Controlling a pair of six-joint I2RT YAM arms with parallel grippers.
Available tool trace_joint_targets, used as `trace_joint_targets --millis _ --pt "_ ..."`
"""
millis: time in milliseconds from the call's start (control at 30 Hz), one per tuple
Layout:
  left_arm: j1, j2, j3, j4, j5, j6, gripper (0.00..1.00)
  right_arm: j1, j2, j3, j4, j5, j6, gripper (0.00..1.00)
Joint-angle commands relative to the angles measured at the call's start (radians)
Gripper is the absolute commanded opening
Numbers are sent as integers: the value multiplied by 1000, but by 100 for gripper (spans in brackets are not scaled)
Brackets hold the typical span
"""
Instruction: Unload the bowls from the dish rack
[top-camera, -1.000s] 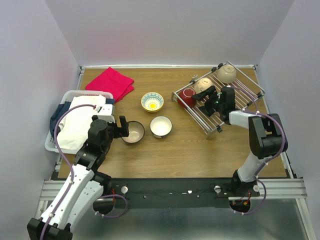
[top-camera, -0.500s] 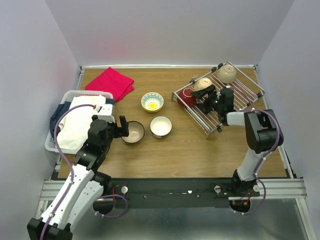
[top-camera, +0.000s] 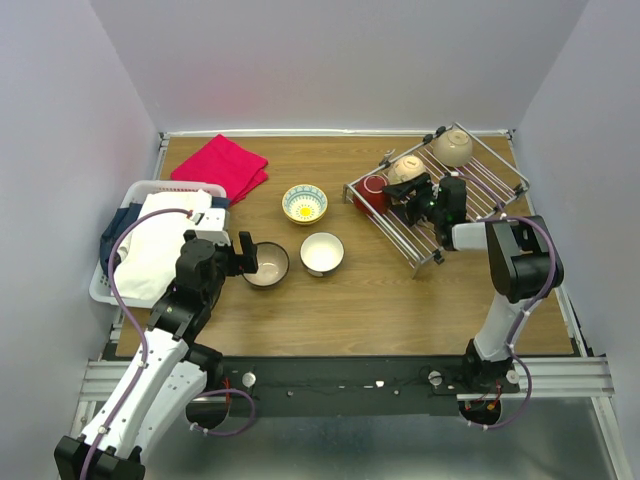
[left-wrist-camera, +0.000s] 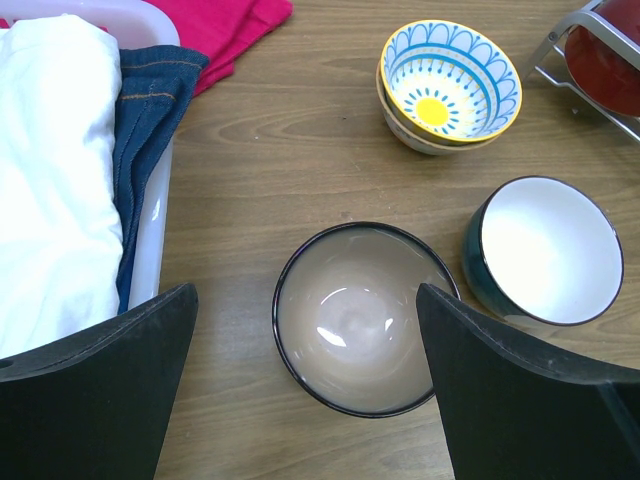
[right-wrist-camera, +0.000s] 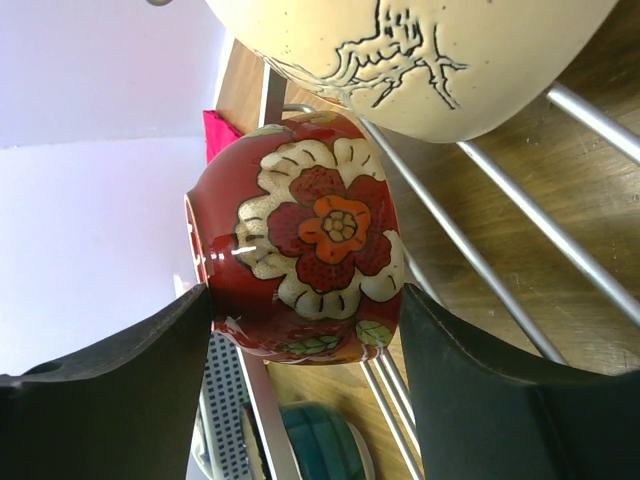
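Note:
The silver wire dish rack (top-camera: 487, 190) lies at the back right and holds three bowls. A red bowl (top-camera: 374, 193) painted with a flower (right-wrist-camera: 300, 240) lies on its side at the rack's left end. My right gripper (right-wrist-camera: 305, 300) is shut on it, one finger on the rim and one on the foot. A cream bowl (right-wrist-camera: 420, 50) rests on the bars beside it. Another cream bowl (top-camera: 452, 147) lies farther back. My left gripper (left-wrist-camera: 305, 300) hangs open over a dark-rimmed beige bowl (left-wrist-camera: 355, 318) on the table.
A teal bowl (left-wrist-camera: 545, 250) stands right of the beige one. A blue-and-yellow patterned bowl (left-wrist-camera: 450, 80) is stacked on another bowl behind them. At the left, a white basket (top-camera: 150, 190) holds folded clothes. A red cloth (top-camera: 222, 165) lies at the back left.
My right gripper has reached a little further along the rack and its jaws have closed from wide open onto the red bowl. The left arm has not moved.

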Motion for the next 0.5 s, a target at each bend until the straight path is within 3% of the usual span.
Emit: trace_joint_targets --millis 0,233,467 --pt "1 -4 -7 25 -15 13 99 2 -17 31 -108 12 -87 64" --pt "1 -1 -7 24 -13 10 99 3 -109 77 -254 51 -224 38" --pt "1 1 -7 25 -9 10 99 2 -188 152 -450 102 -409 30"
